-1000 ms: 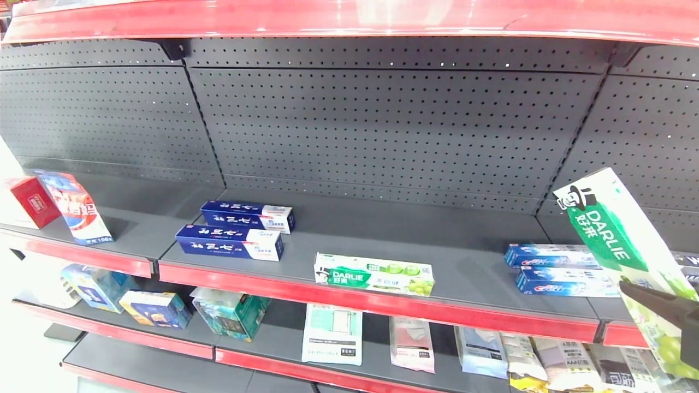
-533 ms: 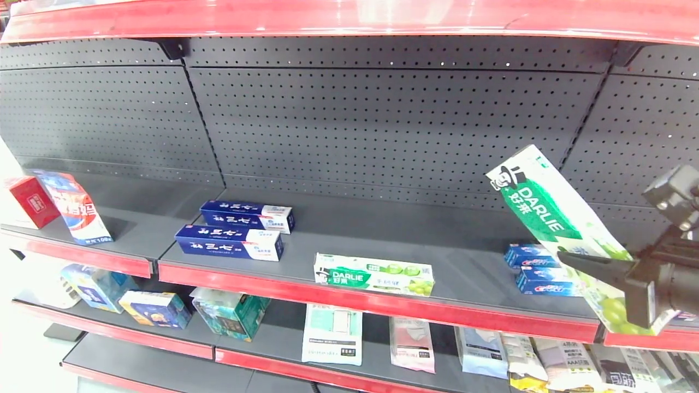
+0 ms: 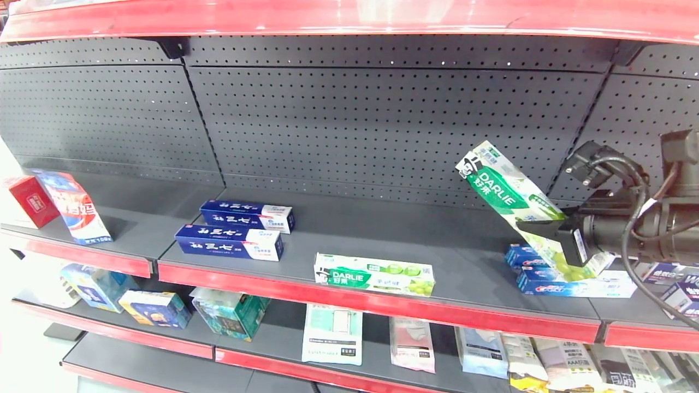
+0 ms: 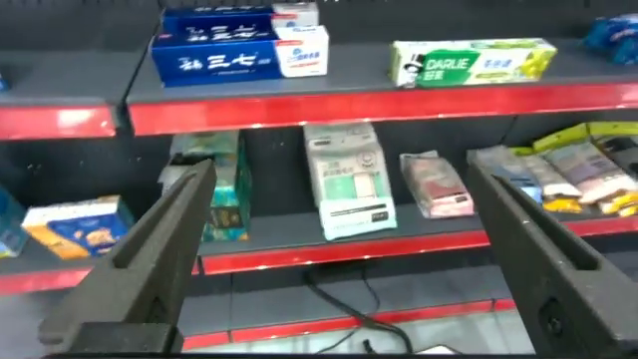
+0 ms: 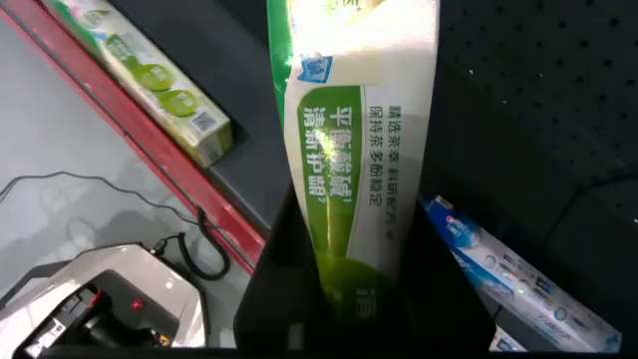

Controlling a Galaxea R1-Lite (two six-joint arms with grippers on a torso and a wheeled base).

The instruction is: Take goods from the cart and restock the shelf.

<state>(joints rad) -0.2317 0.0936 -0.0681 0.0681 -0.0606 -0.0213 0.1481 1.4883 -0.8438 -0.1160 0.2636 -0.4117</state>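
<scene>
My right gripper (image 3: 551, 237) is shut on a green-and-white toothpaste box (image 3: 505, 196), held tilted in the air above the right part of the middle shelf (image 3: 382, 229). In the right wrist view the same box (image 5: 354, 170) runs out from between the fingers (image 5: 289, 269). A matching green-and-white box (image 3: 374, 274) lies flat at the shelf's front edge, also visible as the green box (image 5: 150, 85). My left gripper (image 4: 349, 259) stands open lower down, facing the shelf rows, with nothing between its fingers.
Two dark blue boxes (image 3: 229, 241) lie left of centre. Light blue boxes (image 3: 546, 270) lie just under the held box. A red box (image 3: 33, 201) and a tilted pack (image 3: 73, 206) stand far left. Lower shelves hold packets (image 3: 332, 334). The shelf's middle back is bare.
My right arm has swung the held toothpaste box leftward and inward over the shelf, from the frame's right edge to above the light blue boxes. Shelf goods have not moved.
</scene>
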